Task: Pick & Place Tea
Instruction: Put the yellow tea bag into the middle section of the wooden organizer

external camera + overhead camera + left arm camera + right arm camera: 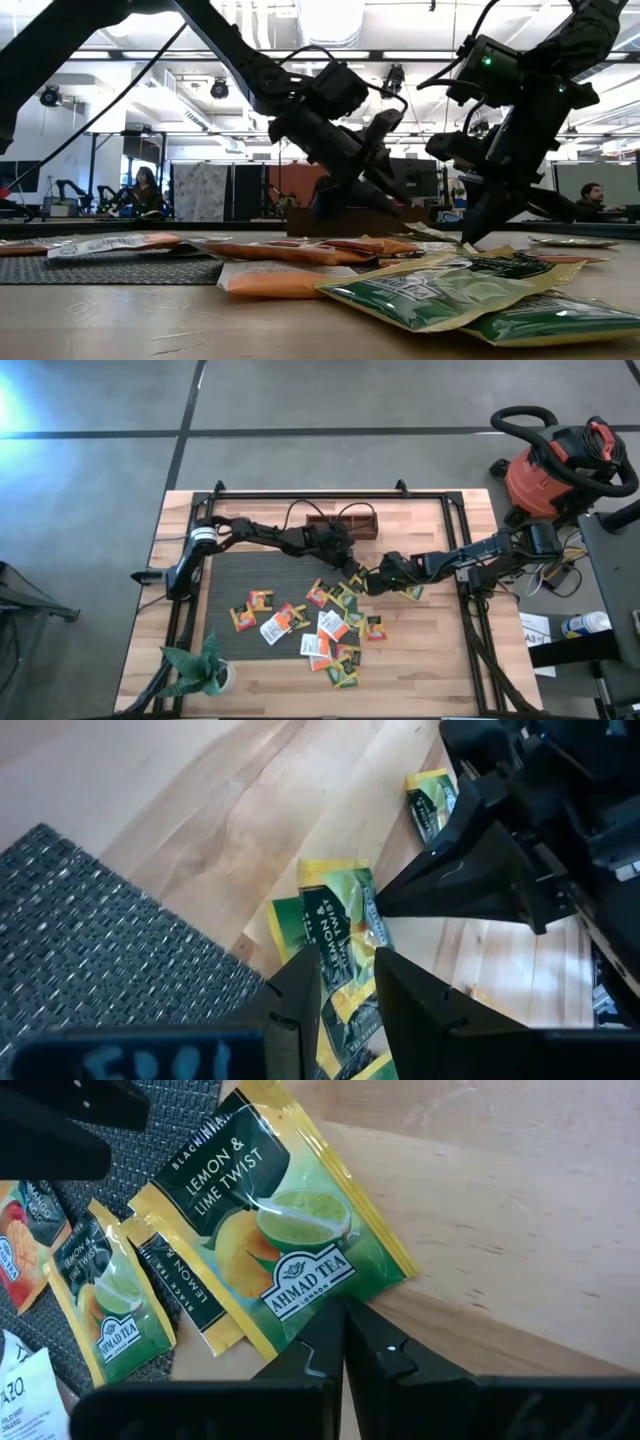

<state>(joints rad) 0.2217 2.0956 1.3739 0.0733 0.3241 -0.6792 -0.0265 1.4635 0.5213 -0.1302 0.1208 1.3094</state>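
Several small tea packets (pixel 320 630), green, orange and white, lie scattered on the grey mat (pixel 240 570) and on the wood beside it. Both arms meet over the mat's right edge. My right gripper (pixel 345 1312) is shut at the edge of a yellow-green lemon-and-lime packet (pixel 270 1230). My left gripper (pixel 347 970) is open and hovers over the same packet (pixel 335 920), one finger on either side of it; I see no touch. Two more green packets (pixel 110 1300) lie beside it. My right gripper pinches the lemon-and-lime packet by the middle of one edge (pixel 330 1295), between the tips of its two fingers. The fingers (pixel 470 880) slant down at it from the table's right side. The packet lies nearly flat on the wood, its held edge slightly raised.
A brown wooden box (pixel 342 520) stands on the table's far side behind the grippers. A small potted plant (pixel 205 670) sits at the near left corner. A red shop vacuum (pixel 555 465) stands beyond the table's right. Bare wood shows near the right edge (pixel 430 650).
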